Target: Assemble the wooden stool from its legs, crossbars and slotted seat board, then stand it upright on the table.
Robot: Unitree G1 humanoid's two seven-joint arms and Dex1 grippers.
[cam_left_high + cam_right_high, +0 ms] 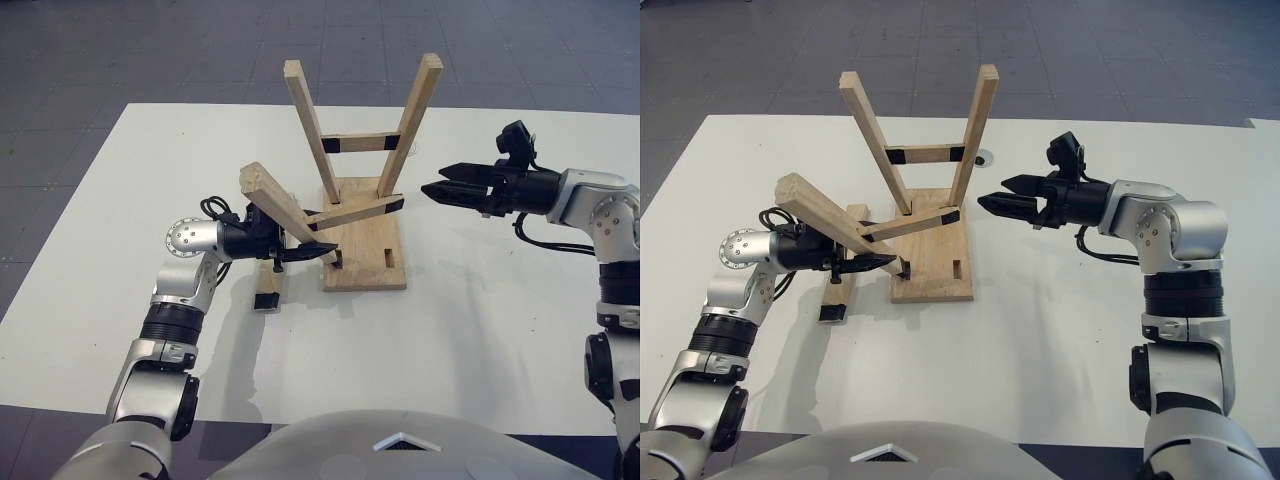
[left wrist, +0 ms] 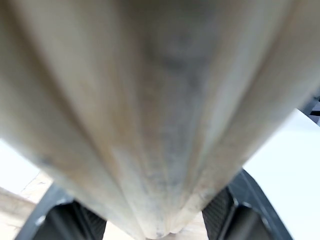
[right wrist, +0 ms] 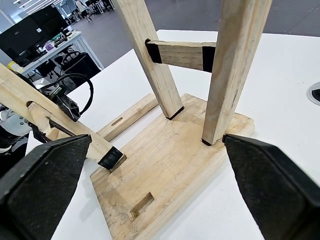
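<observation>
The seat board [image 1: 372,252] lay flat in the middle of the tabletop [image 1: 480,330], with two legs [image 1: 312,125] standing in its far slots, joined by a crossbar [image 1: 362,143]. The left gripper [image 1: 318,252] held a third leg [image 1: 275,200] in its jaws, tilted, foot at the board's near-left slot, with a second crossbar [image 1: 350,211] running from it toward the standing pair. The right gripper [image 1: 435,181] hovered beside them, jaws wide; a fourth leg [image 1: 840,285] lay left of the board.

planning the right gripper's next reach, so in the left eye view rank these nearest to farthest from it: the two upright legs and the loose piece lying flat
From the right gripper:
1. right upright leg, just beside it
2. left upright leg, across the seat board
3. loose piece, flat, far left
</observation>
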